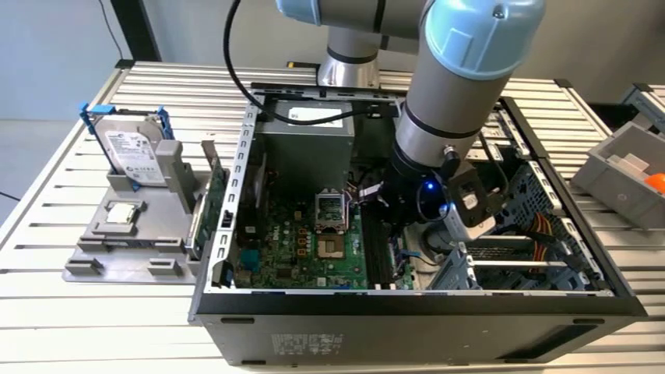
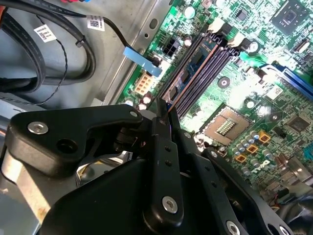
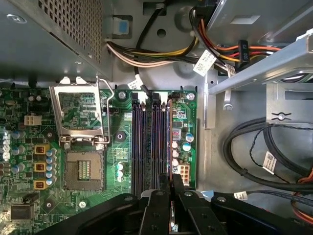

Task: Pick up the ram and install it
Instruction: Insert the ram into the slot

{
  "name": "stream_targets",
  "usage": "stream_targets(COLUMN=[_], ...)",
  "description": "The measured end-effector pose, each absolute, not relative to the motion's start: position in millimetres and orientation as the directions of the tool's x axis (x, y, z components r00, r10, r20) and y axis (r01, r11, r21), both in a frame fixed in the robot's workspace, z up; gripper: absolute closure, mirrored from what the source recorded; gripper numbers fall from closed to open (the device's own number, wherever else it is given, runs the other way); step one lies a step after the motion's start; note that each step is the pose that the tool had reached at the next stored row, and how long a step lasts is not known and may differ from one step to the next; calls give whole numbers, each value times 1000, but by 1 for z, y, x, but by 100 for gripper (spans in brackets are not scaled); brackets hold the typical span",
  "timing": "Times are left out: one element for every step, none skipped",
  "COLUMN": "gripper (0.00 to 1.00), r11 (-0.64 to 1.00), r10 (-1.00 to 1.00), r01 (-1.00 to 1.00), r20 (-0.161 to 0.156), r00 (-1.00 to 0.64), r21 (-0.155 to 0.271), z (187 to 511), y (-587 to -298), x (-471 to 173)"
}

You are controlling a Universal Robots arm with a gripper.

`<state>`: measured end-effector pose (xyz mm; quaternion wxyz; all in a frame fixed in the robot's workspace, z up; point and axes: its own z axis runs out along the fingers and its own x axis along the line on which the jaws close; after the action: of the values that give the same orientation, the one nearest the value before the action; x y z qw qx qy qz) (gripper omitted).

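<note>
An open black desktop computer case [image 1: 416,327] lies on a slatted metal tabletop [image 1: 42,312]. Inside, a green motherboard [image 1: 301,249] carries an open silver processor socket [image 3: 80,120] beside four dark parallel memory slots [image 3: 149,142]. Red, yellow and orange power cables [image 3: 161,51] run above them. At the exterior view's left, a grey plastic fixture [image 1: 130,245] holds an upright silver hard drive with blue trim [image 1: 135,156].
</note>
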<state>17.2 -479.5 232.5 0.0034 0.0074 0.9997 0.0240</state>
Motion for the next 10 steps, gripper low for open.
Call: stream_targets(gripper=[100,100,100,100,100,100,100,100,100,100], r11=[999,999,999,999,999,999,999,999,999,999], r10=[12,9,7,5,4,4,4,3,3,3], r01=[12,9,7,5,4,4,3,3,3,3], r20=[-6,-6,-6,-6,-6,-6,-6,-6,-6,-6], r00=[-1000,-1000,-1000,-1000,-1000,-1000,-1000,-1000,-1000,-1000], r21=[48,47,47,46,46,46,46,46,46,46], z=[232,232,231,230,230,230,229,229,228,228], y=[-479,-479,-479,-479,-479,-480,-480,-480,-480,-480], x=[17,17,17,17,17,17,17,17,17,17])
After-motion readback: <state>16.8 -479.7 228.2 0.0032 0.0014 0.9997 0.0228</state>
